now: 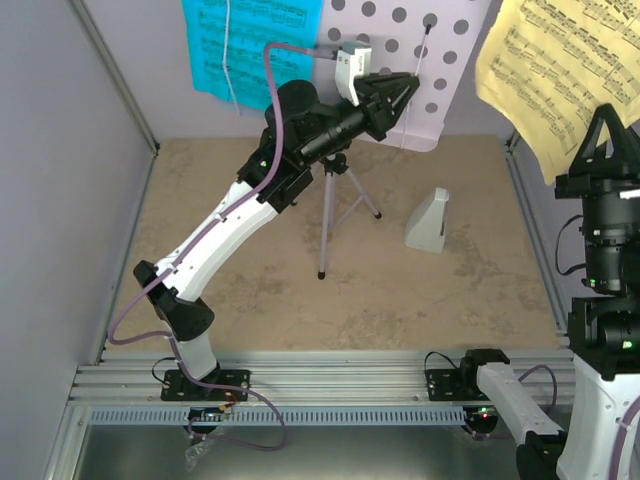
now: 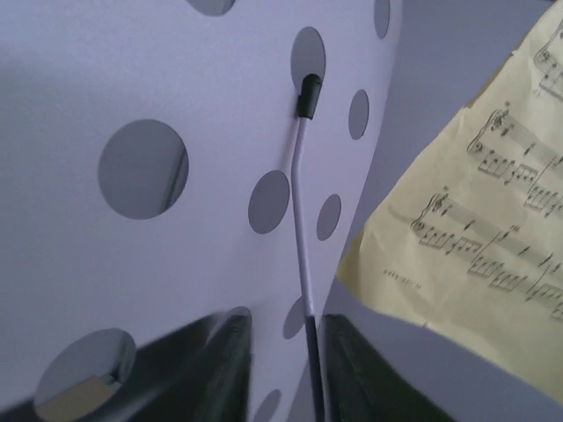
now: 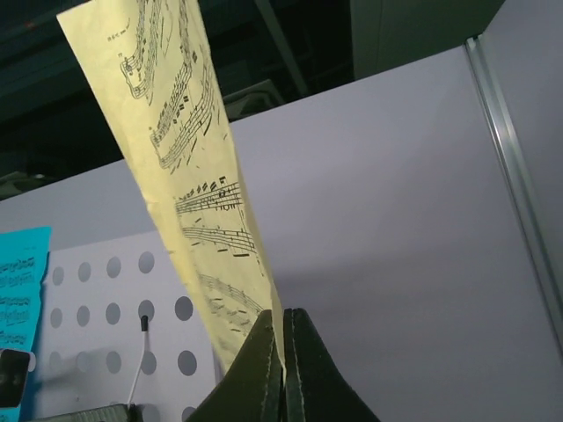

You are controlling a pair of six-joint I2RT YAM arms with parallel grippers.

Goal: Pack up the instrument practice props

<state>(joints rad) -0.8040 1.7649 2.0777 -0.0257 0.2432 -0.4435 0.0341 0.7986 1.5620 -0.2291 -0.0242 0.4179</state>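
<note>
With the right pincer [image 3: 283, 318] clenched on the yellow sheet [image 3: 180, 158], I should pull my released left pincer [image 2: 286, 318] straight off the wire [image 2: 302, 202] of the music stand [image 2: 220, 88].

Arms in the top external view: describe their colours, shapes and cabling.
Both the left arm and the right arm have white link shells between chunky black joints. A mauve cable loops along the left arm from its base to the wrist. The left gripper and right gripper are black, with tapering wedge-shaped fingers.

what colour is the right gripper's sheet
The sheet is yellow with black notes; best in the right wrist view.
</note>
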